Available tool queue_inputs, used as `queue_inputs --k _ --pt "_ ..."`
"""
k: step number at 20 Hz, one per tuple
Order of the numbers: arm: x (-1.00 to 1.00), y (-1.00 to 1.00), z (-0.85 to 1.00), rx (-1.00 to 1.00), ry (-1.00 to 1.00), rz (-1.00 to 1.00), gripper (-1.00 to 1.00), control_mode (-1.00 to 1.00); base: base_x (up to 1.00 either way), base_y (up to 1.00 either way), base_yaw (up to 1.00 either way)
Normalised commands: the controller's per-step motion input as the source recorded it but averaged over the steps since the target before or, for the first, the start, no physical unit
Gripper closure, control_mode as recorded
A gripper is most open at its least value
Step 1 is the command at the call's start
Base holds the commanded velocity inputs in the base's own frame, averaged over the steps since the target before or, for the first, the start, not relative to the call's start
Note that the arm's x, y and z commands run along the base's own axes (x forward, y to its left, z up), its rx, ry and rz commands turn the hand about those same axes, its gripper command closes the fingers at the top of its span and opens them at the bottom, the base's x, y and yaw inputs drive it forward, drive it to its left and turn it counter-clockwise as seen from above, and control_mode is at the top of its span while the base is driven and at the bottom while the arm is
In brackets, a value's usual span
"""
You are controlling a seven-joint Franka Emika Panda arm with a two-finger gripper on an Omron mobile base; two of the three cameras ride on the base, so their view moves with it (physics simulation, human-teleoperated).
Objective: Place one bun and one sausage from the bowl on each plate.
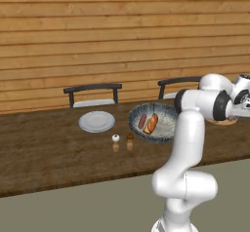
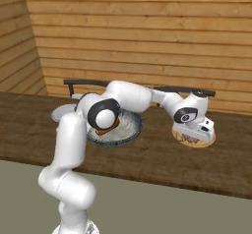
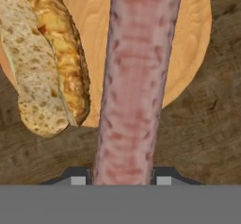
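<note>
In the hand view my gripper (image 3: 120, 178) is shut on a pink sausage (image 3: 136, 77) that runs lengthwise away from the fingertips. It hangs just over a round wooden plate (image 3: 188, 44). A split bun (image 3: 42, 63) lies on that plate's left side. From the right base the gripper (image 2: 193, 134) is low over the wooden plate (image 2: 209, 140). The large dark-rimmed bowl (image 1: 134, 116) sits mid-table and holds a second sausage (image 1: 142, 121) and a bun (image 1: 152, 124). A light-grey plate (image 1: 96, 121) lies left of the bowl with nothing on it.
A white shaker (image 1: 115, 138) and a brown shaker (image 1: 130, 136) stand in front of the bowl. Two dark chairs (image 1: 93, 88) are behind the table against the wooden wall. My own arm reaches over the bowl's right side.
</note>
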Motion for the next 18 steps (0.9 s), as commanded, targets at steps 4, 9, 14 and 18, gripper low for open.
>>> queue_inputs --k 4,9,14,18 --pt "0.0 -0.01 -0.32 0.0 0.0 0.0 1.0 -1.0 0.0 0.0 0.0" --pt "0.18 0.0 -0.03 0.0 0.0 0.0 1.0 -1.0 0.0 0.0 0.0" --pt "0.32 0.0 0.0 0.0 0.0 0.0 1.0 -1.0 0.0 0.0 0.0" --pt "0.33 -0.1 0.0 0.0 0.0 0.0 1.0 -1.0 0.0 0.0 0.0"
